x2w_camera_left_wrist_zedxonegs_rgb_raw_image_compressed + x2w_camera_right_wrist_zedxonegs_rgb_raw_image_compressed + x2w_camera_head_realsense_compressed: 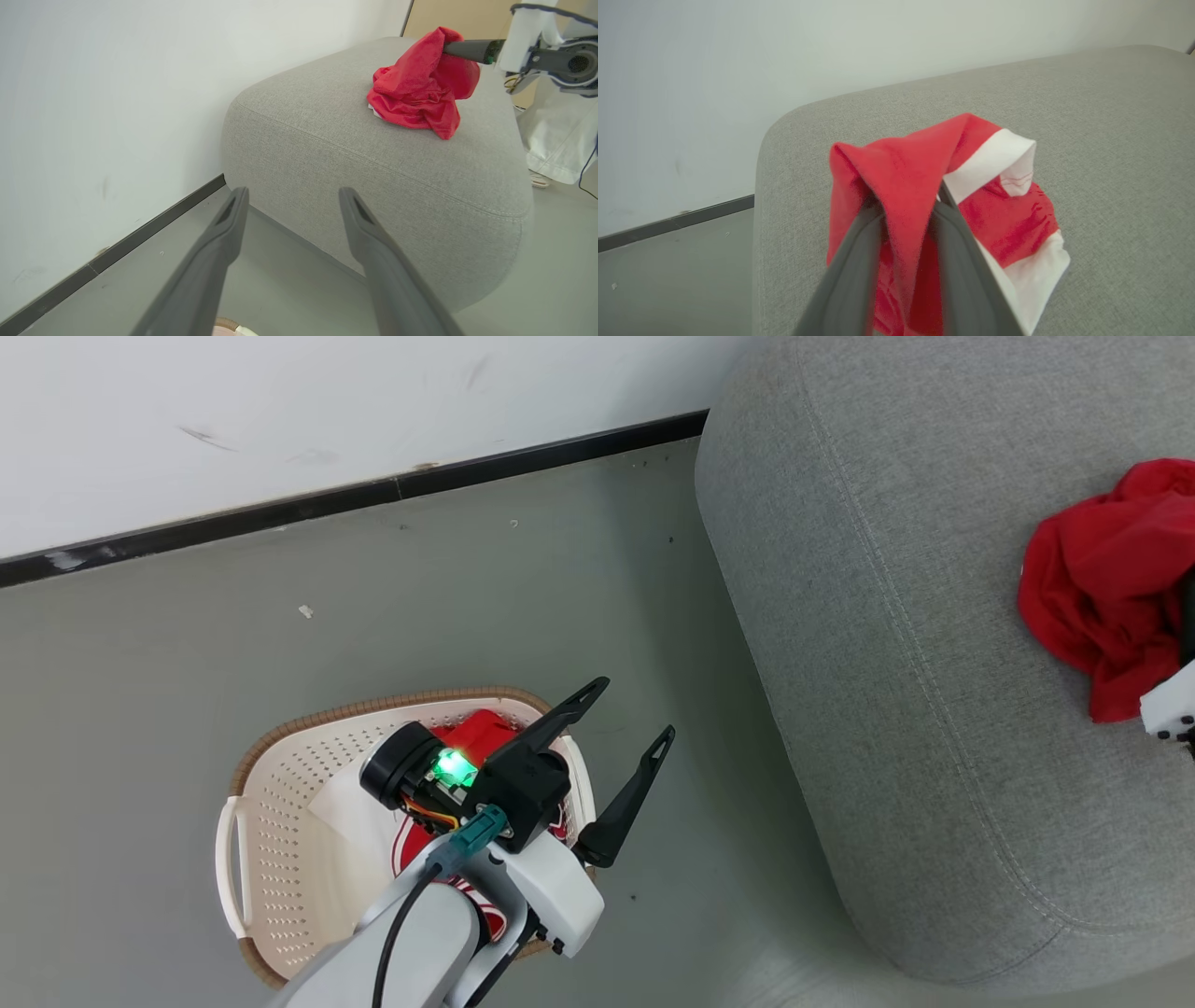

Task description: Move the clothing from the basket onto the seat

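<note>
Red garment point(901, 168) between right fingers point(850, 289)

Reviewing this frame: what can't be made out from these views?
1. Head view: the left arm covers much of the basket, so the garments in it cannot be counted.
2. Right wrist view: the red garment drapes over the right gripper's fingertips; whether they clamp it is unclear.
3. Head view: the right edge cuts off that gripper and part of the garment.
4. Left wrist view: the bottom edge cuts off the basket.
</note>
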`<state>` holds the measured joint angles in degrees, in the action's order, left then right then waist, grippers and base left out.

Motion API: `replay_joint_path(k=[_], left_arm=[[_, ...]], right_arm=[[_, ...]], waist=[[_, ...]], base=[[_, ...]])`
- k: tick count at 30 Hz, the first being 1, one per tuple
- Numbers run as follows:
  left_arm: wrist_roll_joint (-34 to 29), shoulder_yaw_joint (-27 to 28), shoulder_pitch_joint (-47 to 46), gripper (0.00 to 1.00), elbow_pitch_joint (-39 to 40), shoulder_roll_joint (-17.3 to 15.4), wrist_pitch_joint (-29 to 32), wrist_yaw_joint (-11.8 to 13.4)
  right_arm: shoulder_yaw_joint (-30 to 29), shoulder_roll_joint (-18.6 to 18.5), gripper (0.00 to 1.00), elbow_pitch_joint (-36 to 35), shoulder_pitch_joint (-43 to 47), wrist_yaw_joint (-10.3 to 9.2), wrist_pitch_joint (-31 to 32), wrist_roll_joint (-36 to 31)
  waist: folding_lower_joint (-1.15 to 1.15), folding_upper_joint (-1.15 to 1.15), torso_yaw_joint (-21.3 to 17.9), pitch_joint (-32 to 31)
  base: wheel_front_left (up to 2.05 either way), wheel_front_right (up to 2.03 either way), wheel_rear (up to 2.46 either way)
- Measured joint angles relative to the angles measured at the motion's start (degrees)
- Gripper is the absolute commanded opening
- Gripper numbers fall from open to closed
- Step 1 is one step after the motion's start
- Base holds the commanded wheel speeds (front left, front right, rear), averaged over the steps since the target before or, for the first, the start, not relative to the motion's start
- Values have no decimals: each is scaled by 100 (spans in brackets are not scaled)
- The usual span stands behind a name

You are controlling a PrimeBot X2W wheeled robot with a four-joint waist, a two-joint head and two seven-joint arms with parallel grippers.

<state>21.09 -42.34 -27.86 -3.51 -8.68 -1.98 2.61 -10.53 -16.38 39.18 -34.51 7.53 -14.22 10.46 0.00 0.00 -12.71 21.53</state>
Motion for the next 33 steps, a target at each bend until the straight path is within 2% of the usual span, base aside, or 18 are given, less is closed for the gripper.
replay_joint_path(k=[16,25,33], left_arm=[[212,391,79,100,-396,-10,-413,79],[479,843,511,100,-681,-74,-775,301],[677,1255,791,100,-818,-107,-1001,538]], right_arm=[[-271,238,100,-1120,1245,0,-23,-290],[92,321,100,-2019,1449,0,-24,-488],[793,468,100,-2229,1452,0,-24,-587]], waist=[[0,0,-97,-331],[0,0,-42,-659],[0,0,110,-961]], base=[[0,0,0],[0,0,0],[0,0,0]])
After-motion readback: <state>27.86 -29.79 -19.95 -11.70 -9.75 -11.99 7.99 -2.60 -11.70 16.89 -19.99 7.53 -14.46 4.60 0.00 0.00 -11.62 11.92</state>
